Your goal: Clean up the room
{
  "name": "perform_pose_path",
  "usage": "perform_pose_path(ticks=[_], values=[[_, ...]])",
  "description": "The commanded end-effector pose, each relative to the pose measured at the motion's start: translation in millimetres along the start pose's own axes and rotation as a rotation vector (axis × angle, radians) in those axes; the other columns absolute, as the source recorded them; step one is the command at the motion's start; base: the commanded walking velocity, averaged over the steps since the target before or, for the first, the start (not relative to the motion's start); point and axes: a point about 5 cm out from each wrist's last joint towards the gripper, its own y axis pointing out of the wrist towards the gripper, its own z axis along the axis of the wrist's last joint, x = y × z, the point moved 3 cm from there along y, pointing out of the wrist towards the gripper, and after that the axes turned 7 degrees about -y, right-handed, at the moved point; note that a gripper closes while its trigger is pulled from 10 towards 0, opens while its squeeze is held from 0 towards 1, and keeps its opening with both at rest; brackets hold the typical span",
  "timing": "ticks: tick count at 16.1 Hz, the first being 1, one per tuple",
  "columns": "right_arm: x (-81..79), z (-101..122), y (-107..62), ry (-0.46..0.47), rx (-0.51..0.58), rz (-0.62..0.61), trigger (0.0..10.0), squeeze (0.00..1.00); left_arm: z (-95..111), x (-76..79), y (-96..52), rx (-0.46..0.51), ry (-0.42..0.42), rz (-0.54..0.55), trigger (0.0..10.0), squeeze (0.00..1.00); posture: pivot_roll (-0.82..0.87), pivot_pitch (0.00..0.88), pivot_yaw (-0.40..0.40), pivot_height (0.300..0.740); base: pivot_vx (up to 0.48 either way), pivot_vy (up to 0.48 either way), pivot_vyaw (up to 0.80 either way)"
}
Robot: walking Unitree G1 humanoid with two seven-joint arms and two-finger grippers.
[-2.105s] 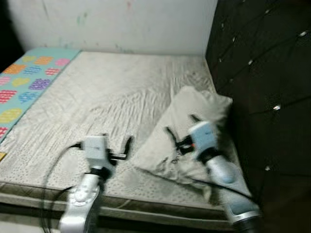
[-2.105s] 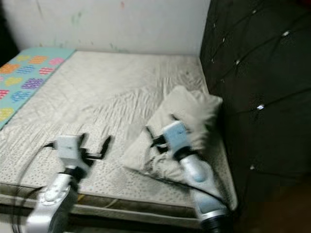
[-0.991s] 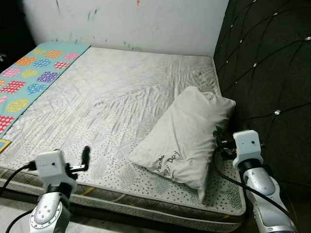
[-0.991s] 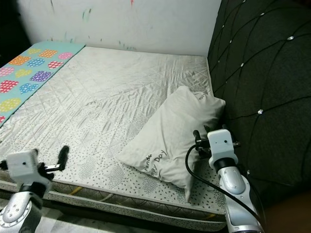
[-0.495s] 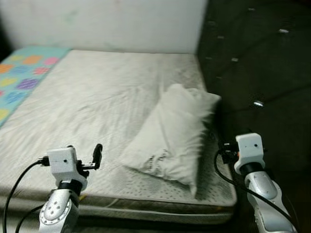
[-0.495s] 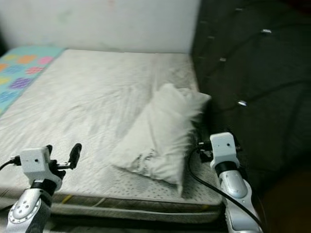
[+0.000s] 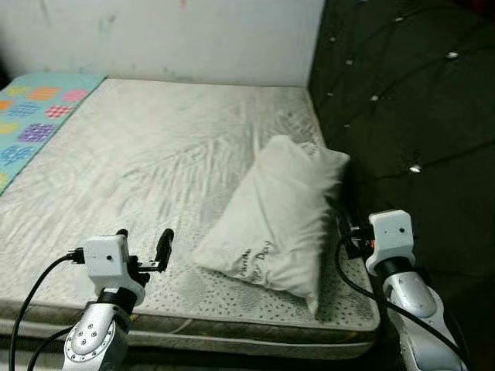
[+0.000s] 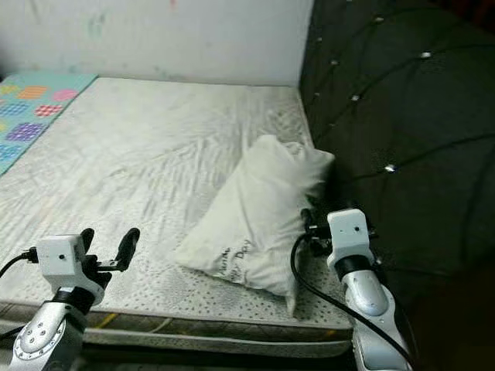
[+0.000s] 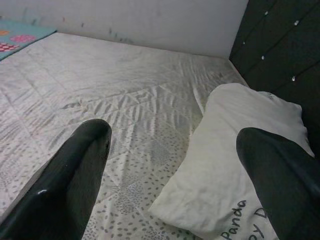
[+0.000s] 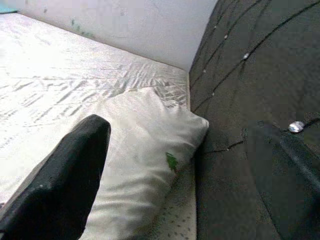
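Note:
A white pillow (image 7: 274, 212) with "Panda Day" printed near its front corner lies slanted on the bare quilted mattress (image 7: 147, 154), its far end against the headboard. My left gripper (image 7: 143, 241) hovers open over the mattress's front edge, left of the pillow and apart from it. In the left wrist view its fingers (image 9: 75, 170) stand wide apart with the pillow (image 9: 240, 170) ahead. My right gripper (image 8: 309, 230) is open at the pillow's right edge, between pillow and headboard, holding nothing. The right wrist view has the pillow (image 10: 145, 155) between its spread fingers (image 10: 70, 185).
A dark tufted headboard (image 7: 402, 100) with shiny buttons rises along the bed's right side, close to my right arm. A white wall (image 7: 170, 39) with paint marks stands behind the bed. A colourful patterned mat (image 7: 31, 116) lies at the mattress's far left.
Two seconds ago my right gripper was on the pillow and the left was close beside it; the right has moved off the pillow toward the headboard, and the left a little further left. The camera has shifted too.

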Motion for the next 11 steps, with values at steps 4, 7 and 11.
perform_pose_path(ticks=[4,7,11], values=[[4.5,3.8,0.5,0.01,0.004,-0.012,10.0,0.0,3.6,5.1,-1.2,-0.005,0.004,-0.023,10.0,0.0,-0.15,0.007,0.008,0.74,0.0,0.0,-0.6],[1.2,5.5,1.9,0.015,0.005,-0.003,10.0,0.0,4.0,5.5,-2.8,-0.012,0.011,-0.028,10.0,0.0,-0.15,0.013,0.008,0.74,0.0,0.0,-0.15],[0.2,5.9,2.1,0.015,0.006,0.004,10.0,0.0,2.5,4.4,-2.4,-0.027,-0.003,-0.011,10.0,0.0,-0.15,0.015,0.008,0.74,0.0,-0.066,0.0]])
